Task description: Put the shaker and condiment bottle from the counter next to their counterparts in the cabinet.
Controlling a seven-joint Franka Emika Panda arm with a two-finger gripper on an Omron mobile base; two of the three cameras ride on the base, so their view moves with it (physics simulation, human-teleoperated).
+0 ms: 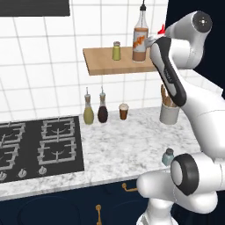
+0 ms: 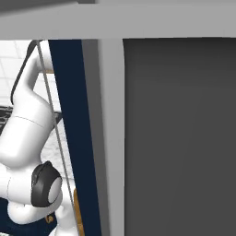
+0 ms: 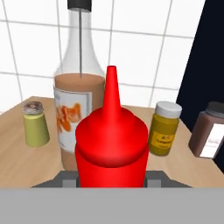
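claw (image 3: 112, 177): raised at shelf height, clamped on the condiment bottle; grey finger parts show at both sides of the bottle's base in the hand view
condiment bottle (image 3: 112, 146): red, upright, nozzle up, held over the near part of the cabinet board, just in front of the tall clear bottle; in the left base view only a red tip (image 1: 161, 30) peeks out beside the arm
cabinet (image 1: 99, 61): light wooden shelf board on the white tiled wall, above the worktop
tall clear bottle (image 1: 140, 37): orange-brown contents, black spout, standing on the shelf; right behind the red bottle in the hand view
yellow-green shaker (image 1: 116, 51): grey cap, on the shelf left of the tall bottle, a little apart from it
mustard jar (image 3: 163, 128): yellow, white lid, on the shelf right of the red bottle
brown jar (image 3: 210, 130): dark lid, at the shelf's right end
shaker (image 1: 168, 156): pale blue-grey, upright on the worktop near its front edge, partly hidden by the arm, well below the shelf
worktop (image 1: 118, 149): veined marble, black hob (image 1: 37, 145) at left
back of worktop: two cruets (image 1: 95, 110) side by side, small brown cup (image 1: 123, 111), utensil holder (image 1: 169, 112) by the wall
right base view: arm (image 2: 27, 133) at left, rest a dark panel
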